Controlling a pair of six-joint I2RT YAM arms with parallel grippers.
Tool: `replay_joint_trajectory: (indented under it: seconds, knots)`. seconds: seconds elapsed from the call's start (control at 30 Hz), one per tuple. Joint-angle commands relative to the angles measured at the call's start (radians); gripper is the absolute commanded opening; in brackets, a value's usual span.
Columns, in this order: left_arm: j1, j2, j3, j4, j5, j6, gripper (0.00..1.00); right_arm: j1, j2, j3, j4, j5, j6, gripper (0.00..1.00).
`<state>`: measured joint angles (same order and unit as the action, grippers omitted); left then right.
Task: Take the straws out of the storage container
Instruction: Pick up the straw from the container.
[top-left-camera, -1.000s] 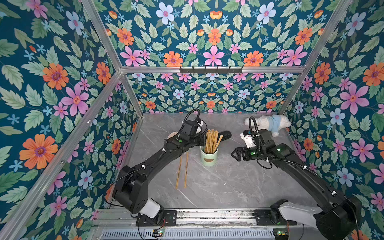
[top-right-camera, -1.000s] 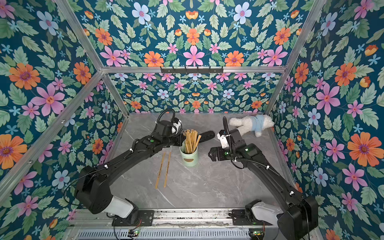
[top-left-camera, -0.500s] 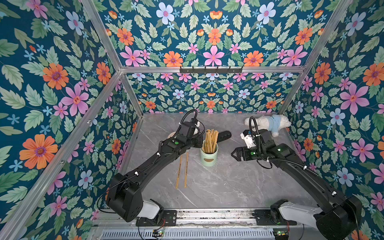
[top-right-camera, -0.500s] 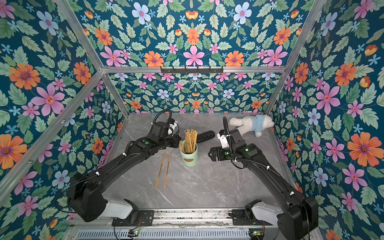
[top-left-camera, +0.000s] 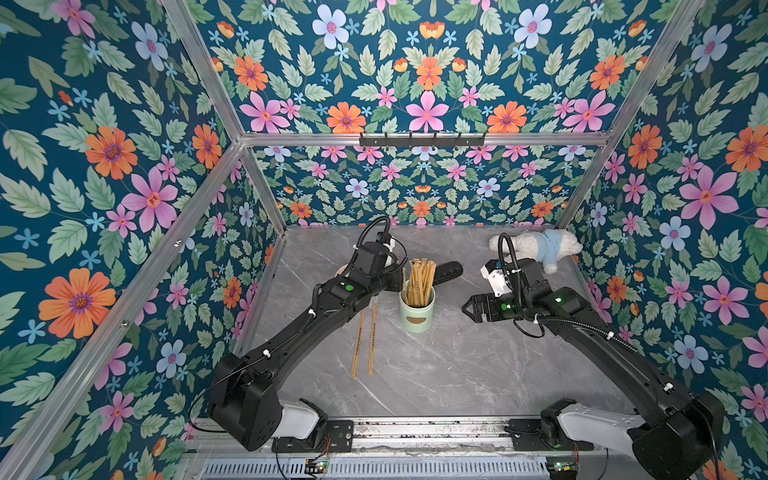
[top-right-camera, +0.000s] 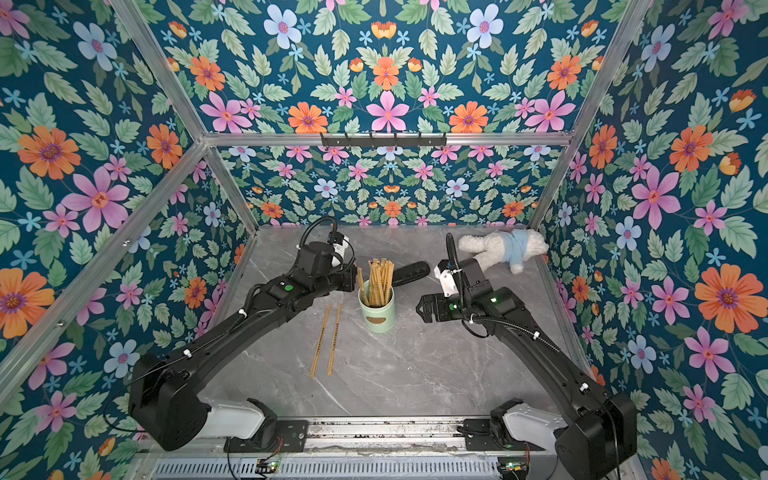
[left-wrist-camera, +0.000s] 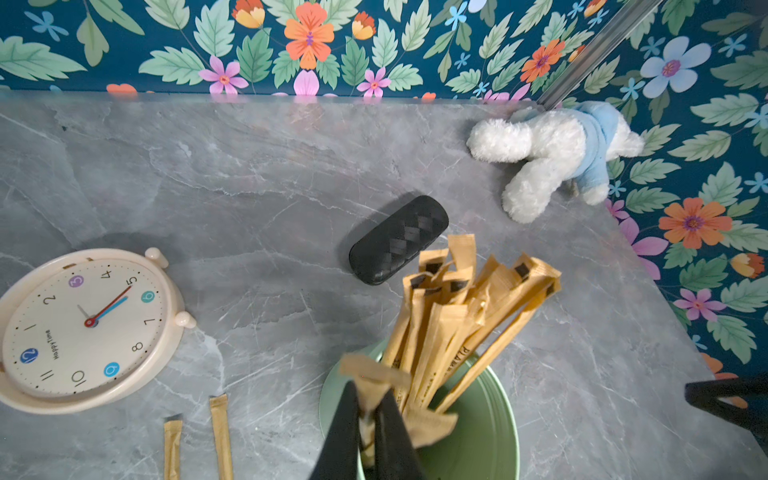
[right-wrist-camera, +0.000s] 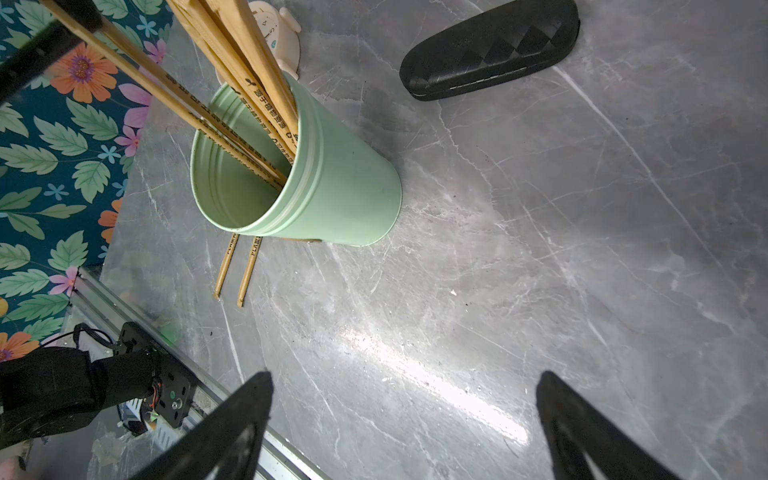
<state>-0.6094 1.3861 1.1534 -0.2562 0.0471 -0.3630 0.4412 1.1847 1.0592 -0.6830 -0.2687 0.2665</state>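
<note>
Straws (left-wrist-camera: 449, 324) stand bunched in the green cup (left-wrist-camera: 482, 436) directly beneath my left gripper (left-wrist-camera: 368, 392), which is clenched on one straw's crumpled top. My right gripper (right-wrist-camera: 405, 374) hangs spread wide beside the cup, holding nothing; two loose straws (top-left-camera: 372, 338) lie flat on my left gripper's side.

The left arm (top-left-camera: 291, 332) stretches far and inward, left tool (left-wrist-camera: 368, 401) pinched shut; the right tool (right-wrist-camera: 405, 374) gapes wide, pointing left.
</note>
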Motion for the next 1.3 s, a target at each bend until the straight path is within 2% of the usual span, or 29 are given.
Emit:
replay_joint_trajectory:
  seconds: [0.0, 0.47, 0.83, 1.27]
  knots:
    - [0.000, -0.009, 0.002, 0.049, 0.008, -0.001, 0.11, 0.000, 0.004, 0.001, 0.006, -0.006, -0.006, 0.99]
    - [-0.001, -0.029, 0.058, 0.019, 0.002, 0.018, 0.12, 0.000, 0.006, 0.003, 0.007, -0.011, -0.007, 0.99]
    - [0.000, -0.026, 0.130, -0.067, -0.063, 0.066, 0.12, -0.001, -0.004, -0.002, 0.008, -0.014, -0.007, 0.99]
    - [0.002, -0.037, 0.302, -0.205, -0.141, 0.127, 0.12, 0.001, -0.012, -0.002, 0.008, -0.013, -0.007, 0.99]
